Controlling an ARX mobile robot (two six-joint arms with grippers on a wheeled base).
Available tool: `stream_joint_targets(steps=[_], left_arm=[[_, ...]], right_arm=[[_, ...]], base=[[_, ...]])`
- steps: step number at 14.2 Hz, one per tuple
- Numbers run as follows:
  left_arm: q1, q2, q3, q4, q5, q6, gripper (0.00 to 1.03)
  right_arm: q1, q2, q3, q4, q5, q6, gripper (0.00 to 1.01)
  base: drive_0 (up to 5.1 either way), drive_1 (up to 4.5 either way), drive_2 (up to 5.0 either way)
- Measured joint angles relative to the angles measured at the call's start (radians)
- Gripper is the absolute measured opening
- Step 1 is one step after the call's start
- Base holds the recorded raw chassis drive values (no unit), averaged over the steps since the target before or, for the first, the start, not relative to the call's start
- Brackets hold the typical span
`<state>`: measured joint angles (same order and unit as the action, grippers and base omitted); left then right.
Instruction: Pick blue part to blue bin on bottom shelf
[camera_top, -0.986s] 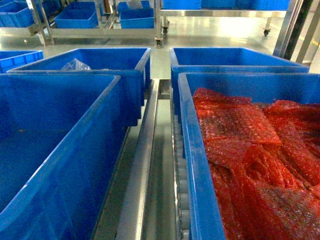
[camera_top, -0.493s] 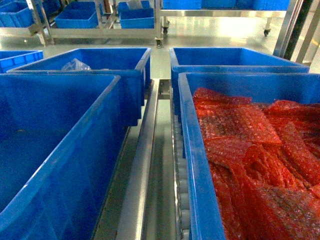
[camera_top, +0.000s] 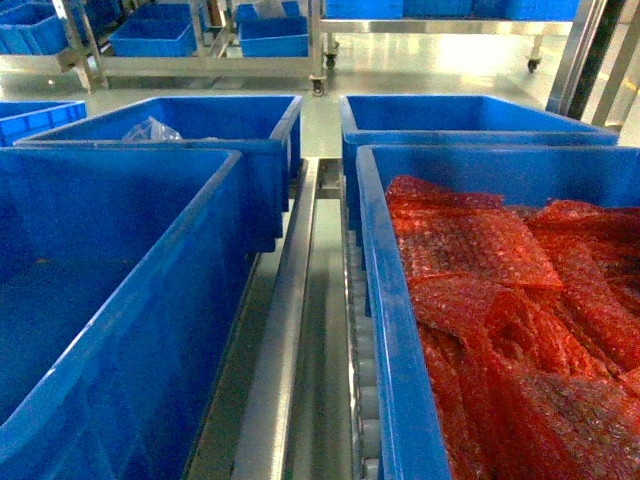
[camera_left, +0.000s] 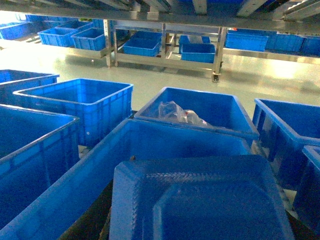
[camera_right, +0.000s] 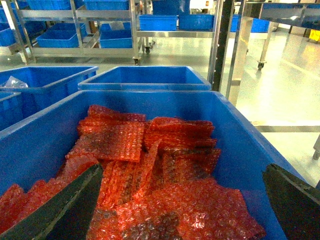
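Bins on the bottom shelf (camera_top: 300, 300), with positions given from the bubble-wrap bin (camera_top: 385, 330), a blue bin filled with red bubble wrap (camera_top: 500, 300). The right hand (camera_right: 182, 167) hung over this bin, its two dark fingers (camera_right: 65, 210) spread wide and holding nothing. A strip of white rollers (camera_top: 362, 400) ran just left of the bin, and across that strip stood the left blue bin (camera_top: 150, 330). We saw the blue part (camera_left: 200, 200), a moulded piece with bevelled corners, low over the left blue bin and filling the near field of the left wrist view. The left hand (camera_left: 197, 227) was almost wholly hidden behind it, but it gripped the part. Behind and left of the bubble-wrap bin, a further bin (camera_top: 270, 130) held a clear plastic bag (camera_top: 150, 130).
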<state>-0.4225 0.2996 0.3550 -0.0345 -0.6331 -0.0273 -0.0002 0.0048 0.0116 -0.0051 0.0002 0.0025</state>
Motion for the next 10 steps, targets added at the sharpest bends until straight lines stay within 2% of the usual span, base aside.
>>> stream_joint_targets(steps=[7,8,9,10], left_arm=[[0.0,0.0,0.0,-0.001,0.0,0.0,0.44],[-0.048,0.035,0.047,-0.146,-0.11,-0.009,0.44],[-0.075,0.066,0.071,-0.205,-0.15,-0.02,0.44],[-0.062,0.065,0.065,-0.246,-0.133,-0.034,0.44]], right_arm=[[0.0,0.0,0.0,0.0,0.0,0.0,0.98],[0.0,0.0,0.0,0.0,0.0,0.0,0.98],[0.0,0.0,0.0,0.0,0.0,0.0,0.98],[0.0,0.0,0.0,0.0,0.0,0.0,0.98]], base=[[0.0,0.0,0.0],[0.0,0.0,0.0],[0.0,0.0,0.0],[0.0,0.0,0.0]])
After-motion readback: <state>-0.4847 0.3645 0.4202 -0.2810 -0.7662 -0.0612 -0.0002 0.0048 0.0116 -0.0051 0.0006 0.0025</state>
